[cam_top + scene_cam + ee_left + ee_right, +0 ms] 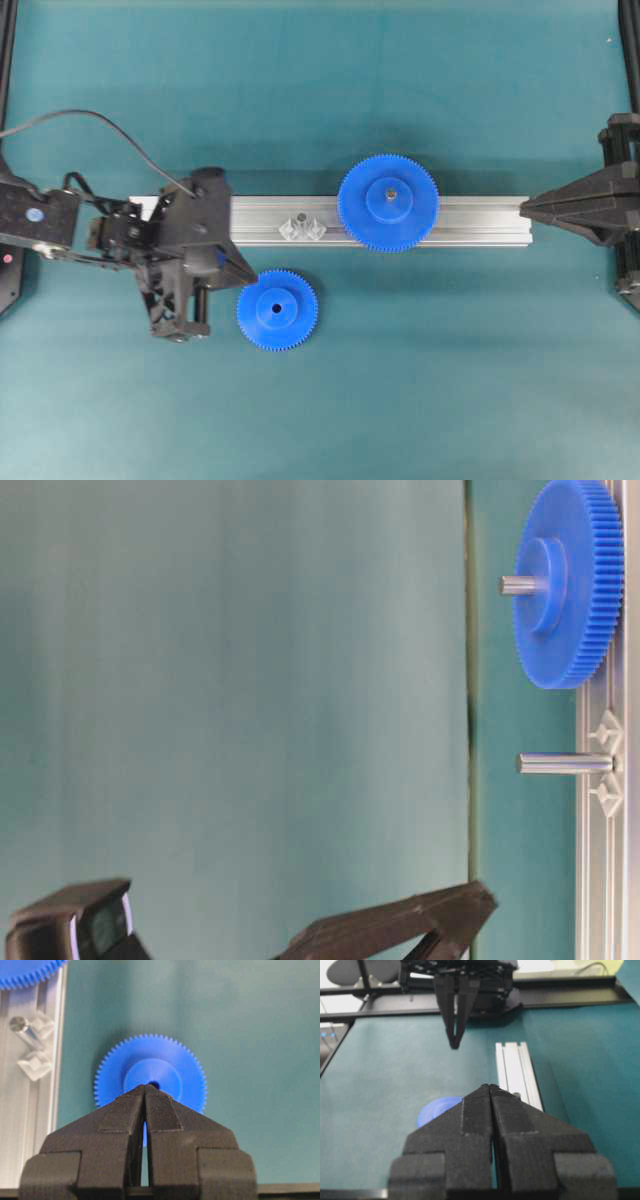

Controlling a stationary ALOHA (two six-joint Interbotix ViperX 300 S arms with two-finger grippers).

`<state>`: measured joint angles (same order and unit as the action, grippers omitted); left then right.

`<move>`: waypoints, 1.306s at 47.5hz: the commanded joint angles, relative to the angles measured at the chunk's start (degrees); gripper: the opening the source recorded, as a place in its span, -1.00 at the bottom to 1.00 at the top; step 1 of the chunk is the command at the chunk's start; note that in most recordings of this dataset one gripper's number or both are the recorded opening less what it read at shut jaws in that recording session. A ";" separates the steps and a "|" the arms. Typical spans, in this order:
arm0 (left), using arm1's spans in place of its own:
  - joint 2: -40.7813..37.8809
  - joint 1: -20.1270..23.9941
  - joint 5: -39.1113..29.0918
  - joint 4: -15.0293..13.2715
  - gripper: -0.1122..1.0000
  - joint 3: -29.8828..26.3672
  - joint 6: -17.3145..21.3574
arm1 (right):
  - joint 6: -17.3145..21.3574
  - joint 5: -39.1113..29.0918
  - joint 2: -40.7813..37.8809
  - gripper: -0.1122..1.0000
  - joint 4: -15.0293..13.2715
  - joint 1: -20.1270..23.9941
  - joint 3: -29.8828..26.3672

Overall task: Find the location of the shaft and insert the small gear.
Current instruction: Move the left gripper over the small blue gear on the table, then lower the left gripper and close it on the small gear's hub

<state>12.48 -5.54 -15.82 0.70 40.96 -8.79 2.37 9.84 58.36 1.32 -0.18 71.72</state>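
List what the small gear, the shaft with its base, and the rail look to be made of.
Small gear: looks like moulded plastic, uniform matte blue with crisp even teeth.
Shaft: probably metal, a grey pin with a soft sheen; its base looks like clear faceted plastic, see-through with bright edges.
Rail: seemingly aluminium, silver and satin, with long straight grooves.

Both arms are matte black. The left arm (150,245) is a blocky assembly of angular plates and brackets, with small screws catching light near its lower edge, a blue dot on a flat black panel at the far left, and a thin grey cable looping over to its top. The left gripper (145,1091) ends in two wedge-shaped black fingers with finely ribbed pads. The right gripper (491,1088) has the same tapered black fingers on square-shouldered blocks.
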 commanded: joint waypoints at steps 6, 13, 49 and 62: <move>-1.85 -0.88 -1.05 0.09 -0.83 -3.60 0.00 | 0.70 0.26 -0.35 -0.85 0.09 0.00 -0.35; -4.04 -0.88 -2.81 0.09 -0.83 -6.24 -0.18 | 0.70 0.26 -0.35 -0.85 0.09 0.00 -0.26; -14.59 -0.97 -20.21 0.09 -0.83 -19.07 0.53 | 2.37 -0.79 0.70 -0.85 0.18 -0.09 0.62; -18.19 -1.32 -25.93 0.09 -0.83 -22.24 0.79 | 2.37 -0.70 0.70 -0.85 0.18 -0.09 0.62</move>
<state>-5.98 -6.24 -40.96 0.70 20.65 -8.17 4.22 8.79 59.33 1.41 -0.09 72.95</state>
